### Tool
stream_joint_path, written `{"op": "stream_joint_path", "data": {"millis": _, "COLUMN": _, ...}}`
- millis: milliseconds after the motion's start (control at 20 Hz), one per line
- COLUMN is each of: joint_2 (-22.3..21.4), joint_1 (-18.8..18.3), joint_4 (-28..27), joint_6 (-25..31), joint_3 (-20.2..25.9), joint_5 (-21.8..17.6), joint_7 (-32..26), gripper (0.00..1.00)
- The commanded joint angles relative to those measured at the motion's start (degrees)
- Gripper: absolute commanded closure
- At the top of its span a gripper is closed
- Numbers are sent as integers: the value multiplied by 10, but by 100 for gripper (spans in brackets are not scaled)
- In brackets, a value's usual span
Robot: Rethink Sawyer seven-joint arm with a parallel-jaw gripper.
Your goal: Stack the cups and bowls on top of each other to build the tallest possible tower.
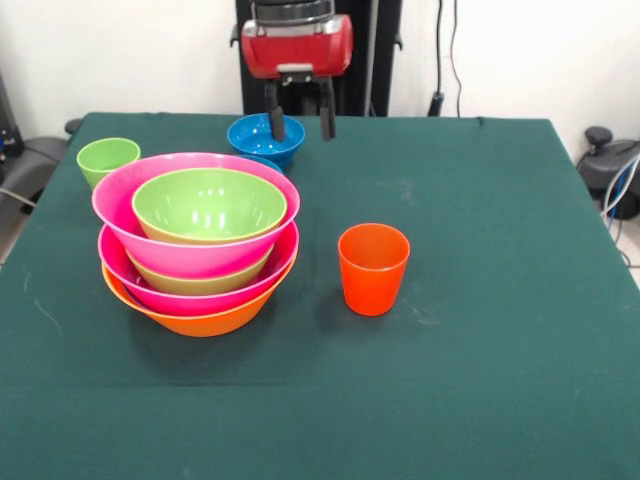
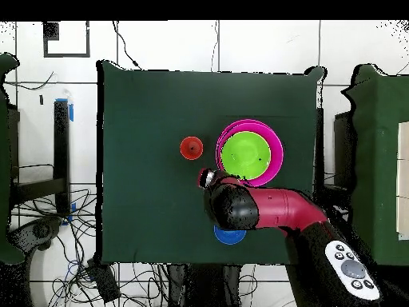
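The tower (image 1: 196, 240) stands left of centre: an orange bowl (image 1: 195, 318) lowest, then pink, green, pink, and a green bowl (image 1: 208, 203) on top. It also shows in the overhead view (image 2: 249, 153). The orange-red cup (image 1: 373, 268) stands upright to its right, also seen from overhead (image 2: 191, 148). The light green cup (image 1: 107, 158) stands upright at the far left. A small blue bowl (image 1: 265, 140) sits at the back. My gripper (image 1: 300, 124) hangs open and empty above the table, one finger (image 1: 275, 122) in front of the blue bowl.
The arm (image 2: 275, 209) reaches over the table from the base and covers part of the blue bowl (image 2: 229, 235) in the overhead view. The green cloth table (image 1: 480, 350) ends near the front. Cables and chairs lie beyond its sides.
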Motion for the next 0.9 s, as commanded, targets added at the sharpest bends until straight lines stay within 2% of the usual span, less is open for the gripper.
{"op": "stream_joint_path", "data": {"millis": 50, "joint_2": 36, "joint_1": 24, "joint_4": 27, "joint_6": -24, "joint_3": -67, "joint_5": -50, "joint_7": 52, "gripper": 0}}
{"op": "stream_joint_path", "data": {"millis": 500, "joint_2": 47, "joint_1": 28, "joint_4": 24, "joint_6": -30, "joint_3": -103, "joint_5": -63, "joint_7": 46, "gripper": 0}}
{"op": "stream_joint_path", "data": {"millis": 900, "joint_2": 67, "joint_1": 25, "joint_4": 30, "joint_6": -39, "joint_3": -100, "joint_5": -53, "joint_7": 44, "gripper": 0}}
